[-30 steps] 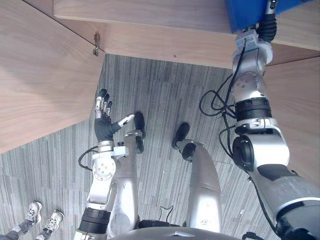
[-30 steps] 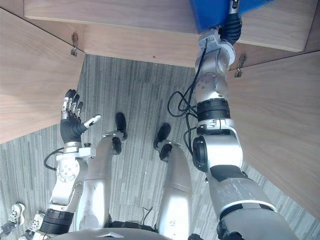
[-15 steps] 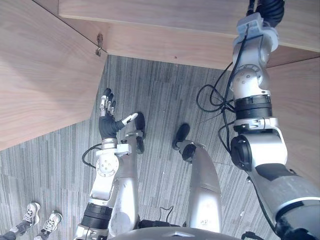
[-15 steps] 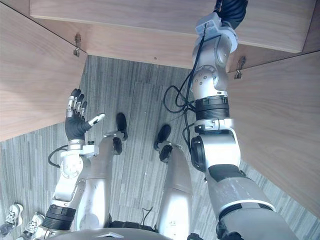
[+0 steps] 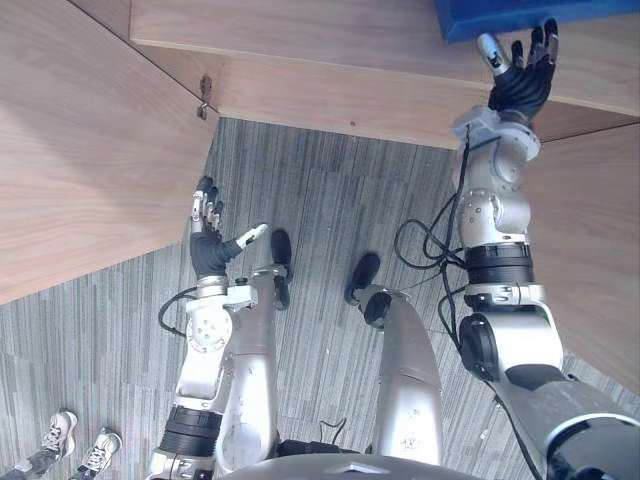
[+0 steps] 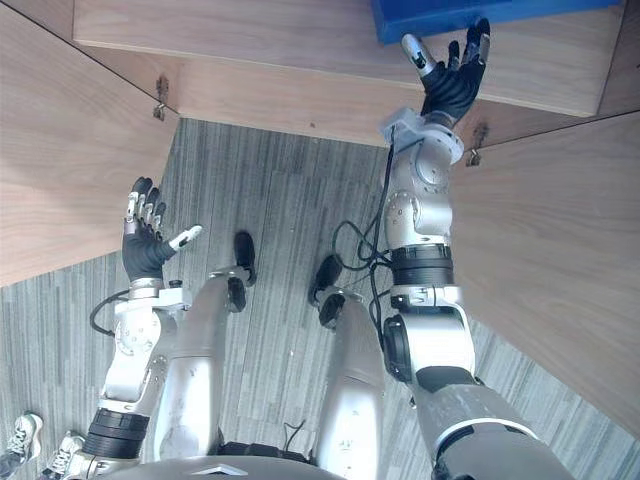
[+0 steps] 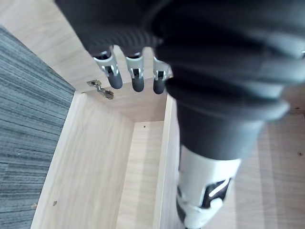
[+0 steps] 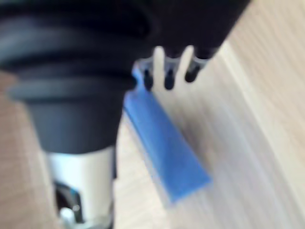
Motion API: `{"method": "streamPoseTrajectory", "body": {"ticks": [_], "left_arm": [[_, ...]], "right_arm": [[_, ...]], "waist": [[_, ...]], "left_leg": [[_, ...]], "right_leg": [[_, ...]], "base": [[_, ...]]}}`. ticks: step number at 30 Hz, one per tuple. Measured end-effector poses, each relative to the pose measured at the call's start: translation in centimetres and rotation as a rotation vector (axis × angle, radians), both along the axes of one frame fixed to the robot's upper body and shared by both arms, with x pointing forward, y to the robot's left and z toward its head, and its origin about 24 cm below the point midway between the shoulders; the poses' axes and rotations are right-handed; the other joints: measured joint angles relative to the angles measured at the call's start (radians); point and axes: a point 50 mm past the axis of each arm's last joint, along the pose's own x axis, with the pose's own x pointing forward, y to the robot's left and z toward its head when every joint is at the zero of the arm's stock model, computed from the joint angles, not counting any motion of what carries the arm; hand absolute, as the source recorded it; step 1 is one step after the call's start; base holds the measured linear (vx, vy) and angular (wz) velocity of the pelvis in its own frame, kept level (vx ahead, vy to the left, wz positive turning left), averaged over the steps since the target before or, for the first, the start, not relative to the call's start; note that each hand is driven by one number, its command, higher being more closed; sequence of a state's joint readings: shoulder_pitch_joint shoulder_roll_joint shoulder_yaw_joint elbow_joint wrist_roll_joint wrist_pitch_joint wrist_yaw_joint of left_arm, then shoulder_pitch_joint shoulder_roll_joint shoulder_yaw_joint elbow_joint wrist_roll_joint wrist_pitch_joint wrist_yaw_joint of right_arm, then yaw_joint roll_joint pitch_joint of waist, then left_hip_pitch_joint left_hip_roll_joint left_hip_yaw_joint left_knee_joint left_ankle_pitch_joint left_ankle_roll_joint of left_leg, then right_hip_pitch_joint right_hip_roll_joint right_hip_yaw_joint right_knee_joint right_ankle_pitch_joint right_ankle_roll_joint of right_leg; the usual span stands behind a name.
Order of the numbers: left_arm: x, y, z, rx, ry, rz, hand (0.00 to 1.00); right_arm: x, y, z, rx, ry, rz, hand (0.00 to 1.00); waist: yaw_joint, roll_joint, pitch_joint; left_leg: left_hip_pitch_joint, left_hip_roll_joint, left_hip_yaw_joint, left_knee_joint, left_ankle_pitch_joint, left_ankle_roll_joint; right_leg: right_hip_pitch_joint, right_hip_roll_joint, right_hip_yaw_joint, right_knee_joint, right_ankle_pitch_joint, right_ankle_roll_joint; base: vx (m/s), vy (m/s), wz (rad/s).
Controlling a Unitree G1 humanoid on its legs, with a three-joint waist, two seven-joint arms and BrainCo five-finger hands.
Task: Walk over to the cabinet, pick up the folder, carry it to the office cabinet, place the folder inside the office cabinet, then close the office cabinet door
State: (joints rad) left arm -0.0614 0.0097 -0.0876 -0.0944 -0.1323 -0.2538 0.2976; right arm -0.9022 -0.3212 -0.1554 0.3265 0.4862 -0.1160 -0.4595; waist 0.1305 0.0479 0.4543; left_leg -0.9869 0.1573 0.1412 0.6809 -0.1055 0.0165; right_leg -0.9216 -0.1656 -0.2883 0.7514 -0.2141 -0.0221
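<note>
You are looking down at the office cabinet [image 5: 330, 40], with its left door [image 5: 80, 150] and right door [image 6: 560, 250] standing open on either side and grey carpet [image 5: 330, 220] showing between them. The blue folder [image 5: 500, 15] is lying on the cabinet's wooden shelf, with its far part cut off by the upper edge of both eye views. In the right wrist view it is showing blurred, flat on the pale wood.

Your right hand [image 5: 520, 85] is reaching up just under the folder with its fingers spread wide and holding nothing. Whether the fingertips are touching the blue edge is hard to make out. Your left hand [image 5: 207, 250] is hanging raised beside the left door, fingers straight and empty.

A second ago the right hand was up against the folder with its fingers hidden; it has now drawn back and is showing whole. A person's shoes [image 5: 75, 450] are standing at the lower left.
</note>
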Motion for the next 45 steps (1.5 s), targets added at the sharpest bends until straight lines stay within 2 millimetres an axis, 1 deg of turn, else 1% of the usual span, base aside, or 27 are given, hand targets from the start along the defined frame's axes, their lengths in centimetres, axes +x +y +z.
{"method": "streamPoseTrajectory", "body": {"ticks": [2,5,7,9,10,11,14,17,19,22,24,29,34,36,40,42,45], "left_arm": [[0.0,0.1,0.0,-0.009,0.000,0.007,0.00],[0.0,-0.1,0.0,-0.023,0.001,0.008,0.00],[0.0,-0.1,0.0,-0.018,0.001,0.013,0.00],[0.0,0.0,0.1,-0.008,-0.001,0.021,0.00],[0.0,0.1,0.1,-0.003,-0.001,0.025,0.00],[0.1,0.2,0.1,0.008,-0.002,0.033,0.00],[0.1,0.5,0.2,0.007,-0.004,0.048,0.00],[0.0,0.5,0.3,0.044,-0.010,0.058,0.00],[0.0,0.6,0.3,0.043,-0.012,0.059,0.00],[0.0,0.7,0.4,0.063,-0.013,0.071,0.00],[-0.1,0.8,0.4,0.079,-0.013,0.077,0.00],[-0.1,1.2,0.3,0.083,-0.008,0.095,0.00],[-0.3,1.7,0.1,0.085,0.001,0.122,0.00],[-0.3,1.8,0.1,0.082,-0.001,0.130,0.00],[-0.4,1.8,0.1,0.082,-0.007,0.133,0.00],[-0.4,1.9,0.1,0.082,-0.007,0.135,0.00],[-0.5,2.3,0.2,0.080,-0.014,0.150,0.00]], "right_arm": [[-0.2,-0.6,-0.1,-0.049,0.013,-0.058,0.00],[-1.2,-1.1,-0.3,-0.137,0.022,-0.157,0.00],[-2.0,-0.9,-0.6,-0.184,0.014,-0.210,0.00],[-3.6,-0.4,-1.2,-0.217,-0.015,-0.266,0.00],[-3.9,-0.3,-1.4,-0.232,-0.014,-0.282,0.00],[-4.5,-0.1,-1.8,-0.277,-0.007,-0.321,1.00],[-5.4,0.0,-2.6,-0.348,0.013,-0.395,1.00],[-6.3,-0.1,-3.4,-0.463,0.036,-0.480,1.00],[-6.5,-0.1,-4.3,-0.532,0.070,-0.502,1.00],[-6.8,-0.2,-6.0,-0.646,0.139,-0.534,1.00],[-6.9,-0.2,-6.8,-0.709,0.170,-0.551,1.00],[-7.1,-0.1,-7.5,-0.851,0.197,-0.579,1.00],[-6.8,0.4,-6.6,-0.906,0.165,-0.610,1.00],[-6.4,1.0,-5.6,-0.941,0.121,-0.607,1.00],[-5.4,1.4,-4.1,-0.959,0.081,-0.611,1.00],[-4.9,1.5,-3.2,-0.969,0.064,-0.620,1.00],[-4.2,1.6,-1.8,-0.970,0.040,-0.632,1.00]], "waist": [[0.000,0.000,0.000],[0.001,0.000,0.000],[-0.002,0.000,0.000],[-0.007,0.000,0.000],[-0.009,0.000,0.000],[-0.009,0.000,0.000],[-0.010,0.000,0.000],[-0.012,0.000,0.000],[-0.018,-0.006,-0.003],[-0.021,-0.025,-0.017],[-0.021,-0.031,-0.022],[-0.018,-0.031,-0.022],[-0.017,-0.031,-0.022],[-0.016,-0.031,-0.022],[-0.012,-0.031,-0.022],[-0.001,-0.031,-0.022],[0.007,-0.031,-0.022]], "left_leg": [[0.002,0.000,0.001,0.001,-0.002,0.002],[0.002,0.001,0.002,0.008,-0.010,0.003],[0.002,0.002,0.003,0.014,-0.016,0.004],[0.003,0.002,0.004,0.015,-0.021,0.006],[0.003,0.002,0.004,0.015,-0.021,0.007],[0.004,0.002,0.006,0.015,-0.023,0.008],[0.008,0.001,0.010,0.016,-0.027,0.009],[0.010,0.000,0.012,0.016,-0.029,0.008],[0.010,0.000,0.012,0.018,-0.031,0.007],[0.010,0.000,0.012,0.022,-0.036,0.005],[0.010,0.001,0.012,0.026,-0.043,-0.001],[0.010,0.000,0.012,0.031,-0.049,0.000],[0.009,0.000,0.012,0.030,-0.046,0.004],[0.006,-0.001,0.011,0.029,-0.046,0.004],[-0.003,-0.007,0.002,0.029,-0.046,0.004],[-0.009,-0.013,-0.001,0.028,-0.045,0.004],[-0.015,-0.029,-0.002,0.020,-0.043,0.004]], "right_leg": [[0.003,0.000,0.001,-0.001,0.001,0.001],[0.005,0.000,0.002,-0.002,0.001,0.001],[0.007,0.000,0.003,-0.002,-0.001,0.004],[0.009,0.000,0.004,-0.006,-0.001,0.008],[0.010,0.000,0.003,-0.007,-0.001,0.008],[0.011,0.000,0.004,-0.009,-0.001,0.008],[0.013,-0.001,0.007,-0.008,-0.001,0.008],[0.014,-0.003,0.008,-0.007,-0.002,0.010],[0.013,-0.003,0.009,-0.005,-0.002,0.010],[0.014,-0.003,0.010,-0.004,-0.004,0.012],[0.015,-0.003,0.011,-0.003,-0.005,0.013],[0.018,-0.004,0.011,-0.004,-0.005,0.014],[0.017,-0.004,0.011,-0.006,-0.006,0.014],[0.015,-0.005,0.010,-0.007,-0.006,0.014],[0.010,-0.011,0.002,-0.001,-0.012,0.014],[0.007,-0.017,-0.002,0.004,-0.018,0.014],[-0.004,-0.034,-0.003,0.016,-0.028,0.015]], "base": [[0.00,0.000,0.00],[0.00,-0.005,-0.01],[0.00,-0.012,-0.04],[0.00,0.000,0.00],[0.00,0.000,0.00],[0.00,0.000,0.00],[0.00,0.000,0.00],[0.00,-0.011,0.00],[0.00,0.000,0.00],[0.00,-0.011,0.00],[0.00,0.000,0.00],[0.00,0.000,0.00],[0.00,-0.012,0.00],[0.00,-0.017,0.00],[-0.01,-0.031,0.08],[0.00,-0.021,0.12],[0.02,-0.021,0.15]]}}
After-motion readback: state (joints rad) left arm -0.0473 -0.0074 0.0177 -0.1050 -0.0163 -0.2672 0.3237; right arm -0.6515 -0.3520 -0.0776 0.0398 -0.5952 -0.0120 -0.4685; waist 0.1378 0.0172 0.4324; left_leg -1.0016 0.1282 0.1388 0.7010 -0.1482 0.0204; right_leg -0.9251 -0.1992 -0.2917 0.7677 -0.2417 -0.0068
